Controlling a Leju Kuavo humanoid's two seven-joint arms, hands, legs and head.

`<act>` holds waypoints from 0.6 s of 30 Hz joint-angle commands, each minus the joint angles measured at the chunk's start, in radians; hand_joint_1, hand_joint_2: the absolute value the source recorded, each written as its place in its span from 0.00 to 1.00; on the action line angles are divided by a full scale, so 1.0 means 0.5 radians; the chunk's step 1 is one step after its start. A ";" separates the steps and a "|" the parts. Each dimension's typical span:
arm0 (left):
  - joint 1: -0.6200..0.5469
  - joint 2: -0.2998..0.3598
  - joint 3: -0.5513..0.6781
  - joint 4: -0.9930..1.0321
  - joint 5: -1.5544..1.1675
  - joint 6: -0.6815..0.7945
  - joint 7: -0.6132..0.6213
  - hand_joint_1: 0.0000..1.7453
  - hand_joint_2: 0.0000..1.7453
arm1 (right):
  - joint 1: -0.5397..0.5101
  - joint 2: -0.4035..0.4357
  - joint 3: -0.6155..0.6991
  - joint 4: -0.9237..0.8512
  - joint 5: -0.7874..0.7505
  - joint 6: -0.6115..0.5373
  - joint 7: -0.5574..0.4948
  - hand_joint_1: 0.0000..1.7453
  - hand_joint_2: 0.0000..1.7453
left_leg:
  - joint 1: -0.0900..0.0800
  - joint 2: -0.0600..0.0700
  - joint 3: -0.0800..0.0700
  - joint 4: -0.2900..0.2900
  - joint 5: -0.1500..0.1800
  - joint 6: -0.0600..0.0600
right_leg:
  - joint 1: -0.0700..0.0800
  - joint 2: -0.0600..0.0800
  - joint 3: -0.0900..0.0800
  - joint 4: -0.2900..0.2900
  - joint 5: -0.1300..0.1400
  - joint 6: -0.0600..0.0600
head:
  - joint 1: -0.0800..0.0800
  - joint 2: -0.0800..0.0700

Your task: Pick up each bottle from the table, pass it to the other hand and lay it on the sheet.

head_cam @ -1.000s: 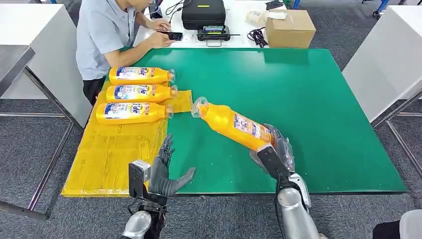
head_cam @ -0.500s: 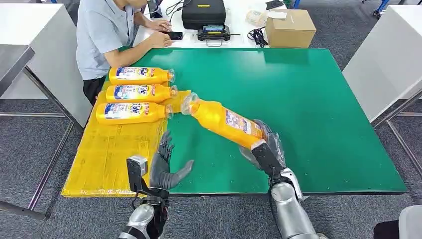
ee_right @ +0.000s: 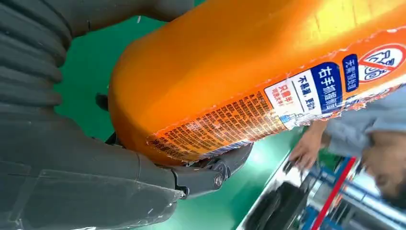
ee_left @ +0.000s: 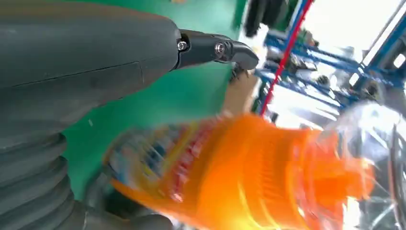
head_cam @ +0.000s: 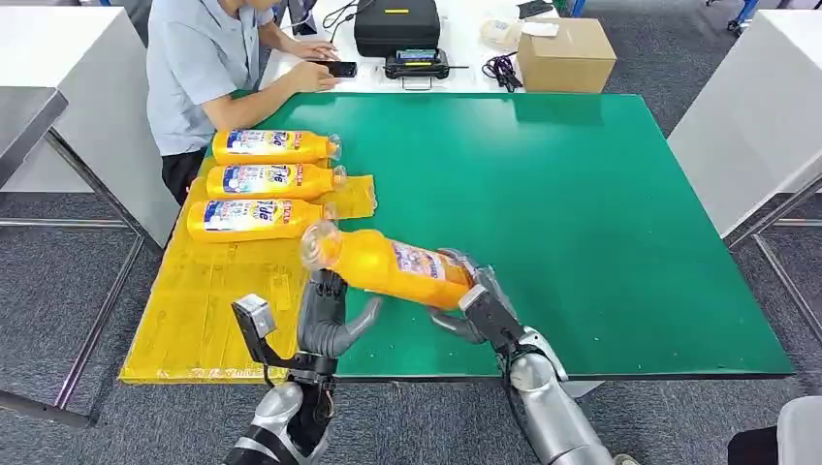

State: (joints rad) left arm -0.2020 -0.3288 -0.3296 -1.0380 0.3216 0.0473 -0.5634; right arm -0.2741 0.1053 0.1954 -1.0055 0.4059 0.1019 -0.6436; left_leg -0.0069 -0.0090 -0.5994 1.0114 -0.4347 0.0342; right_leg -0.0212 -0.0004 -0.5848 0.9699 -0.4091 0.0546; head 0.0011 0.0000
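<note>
My right hand (head_cam: 473,308) grips the base of an orange bottle (head_cam: 393,267) and holds it nearly level above the table's front edge, its clear cap pointing left. The right wrist view shows the fingers (ee_right: 210,175) wrapped under the bottle (ee_right: 239,67). My left hand (head_cam: 326,318) stands open just below the bottle's neck, fingers up and thumb spread. In the left wrist view the blurred bottle (ee_left: 249,177) hangs close before the thumb (ee_left: 215,48); I cannot tell if they touch. Three more orange bottles (head_cam: 274,146) (head_cam: 275,180) (head_cam: 257,219) lie side by side on the yellow sheet (head_cam: 208,310).
The green table (head_cam: 582,213) stretches to the right and back. A person (head_cam: 199,68) sits at the far left corner with a phone. Behind the table stand a black case (head_cam: 395,27) and a cardboard box (head_cam: 565,56).
My right hand has carried the bottle left and toward me, tilting it flatter, until its neck is over my left hand. The left hand has risen slightly toward it.
</note>
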 commanded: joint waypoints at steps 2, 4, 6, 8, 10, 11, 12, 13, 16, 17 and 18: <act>-0.075 0.091 -0.187 -0.015 0.059 -0.172 -0.013 0.00 1.00 | -0.147 -0.056 0.191 0.250 -0.016 0.010 -0.019 0.99 1.00 | 0.003 0.004 0.007 0.000 -0.002 -0.005 | 0.004 0.003 0.006 -0.001 -0.001 -0.006 | 0.000 0.000; -0.065 0.098 -0.229 -0.029 0.083 -0.261 0.023 0.00 1.00 | -0.145 -0.058 0.185 0.249 -0.028 0.015 -0.022 1.00 1.00 | 0.003 0.005 0.007 0.000 -0.003 -0.005 | 0.003 0.003 0.006 -0.001 -0.001 -0.006 | 0.000 0.000; -0.060 0.097 -0.260 -0.034 0.059 -0.273 0.014 0.00 1.00 | -0.146 -0.058 0.185 0.255 -0.029 0.015 -0.022 1.00 1.00 | 0.001 0.003 0.005 -0.001 -0.002 -0.003 | 0.001 0.002 0.005 -0.001 -0.001 -0.004 | 0.000 0.000; -0.070 0.092 -0.271 -0.024 0.021 -0.227 -0.010 0.00 1.00 | -0.150 -0.054 0.195 0.263 -0.028 0.024 -0.020 1.00 1.00 | 0.003 0.002 0.006 0.000 -0.002 -0.004 | 0.003 0.002 0.006 -0.001 -0.001 -0.004 | 0.001 0.000; -0.091 0.082 -0.262 -0.007 0.006 -0.182 -0.030 0.00 1.00 | -0.154 -0.049 0.227 0.265 -0.011 0.030 -0.016 1.00 1.00 | 0.001 0.004 0.005 0.000 -0.002 -0.003 | 0.002 0.003 0.004 -0.001 -0.001 -0.004 | 0.000 0.000; -0.097 0.081 -0.256 -0.003 0.002 -0.167 -0.033 0.00 1.00 | -0.154 -0.047 0.232 0.264 -0.008 0.031 -0.015 1.00 1.00 | 0.003 0.005 0.007 0.000 -0.004 -0.005 | 0.004 0.004 0.007 -0.001 -0.002 -0.006 | 0.001 0.000; -0.104 0.077 -0.252 0.003 -0.008 -0.139 -0.049 0.00 1.00 | -0.154 -0.046 0.243 0.262 -0.008 0.030 -0.014 1.00 1.00 | 0.002 0.003 0.005 0.000 -0.002 -0.004 | 0.003 0.002 0.004 0.000 -0.001 -0.005 | 0.000 0.000; -0.113 0.081 -0.258 0.003 -0.028 -0.127 -0.059 0.00 1.00 | -0.156 -0.044 0.253 0.262 -0.010 0.048 -0.012 0.98 1.00 | 0.004 0.004 0.008 0.001 -0.004 -0.006 | 0.004 0.003 0.008 0.000 -0.003 -0.007 | 0.000 0.000; -0.134 0.083 -0.261 0.019 -0.097 -0.012 -0.070 0.00 1.00 | -0.160 -0.045 0.282 0.257 -0.009 0.055 0.004 0.97 1.00 | 0.002 0.002 0.004 0.000 -0.001 -0.004 | 0.002 0.002 0.003 0.000 0.000 -0.004 | 0.000 0.000; -0.134 0.083 -0.261 0.019 -0.097 -0.012 -0.070 0.00 1.00 | -0.160 -0.045 0.282 0.257 -0.009 0.055 0.004 0.97 1.00 | 0.002 0.002 0.003 0.000 -0.001 -0.003 | 0.002 0.002 0.002 -0.001 0.000 -0.003 | 0.000 0.000; -0.134 0.083 -0.261 0.019 -0.097 -0.012 -0.070 0.00 1.00 | -0.160 -0.045 0.282 0.257 -0.009 0.055 0.004 0.97 1.00 | 0.003 0.003 0.006 0.001 -0.002 -0.005 | 0.003 0.002 0.005 0.000 -0.001 -0.006 | 0.000 0.000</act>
State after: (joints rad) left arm -0.2170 -0.3208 -0.4231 -1.0620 0.2987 0.0027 -0.5974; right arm -0.3002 0.0957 0.2811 -0.9411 0.4009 0.1213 -0.6527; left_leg -0.0069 -0.0092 -0.5993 1.0114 -0.4347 0.0342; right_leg -0.0211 -0.0005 -0.5847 0.9700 -0.4090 0.0546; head 0.0011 0.0000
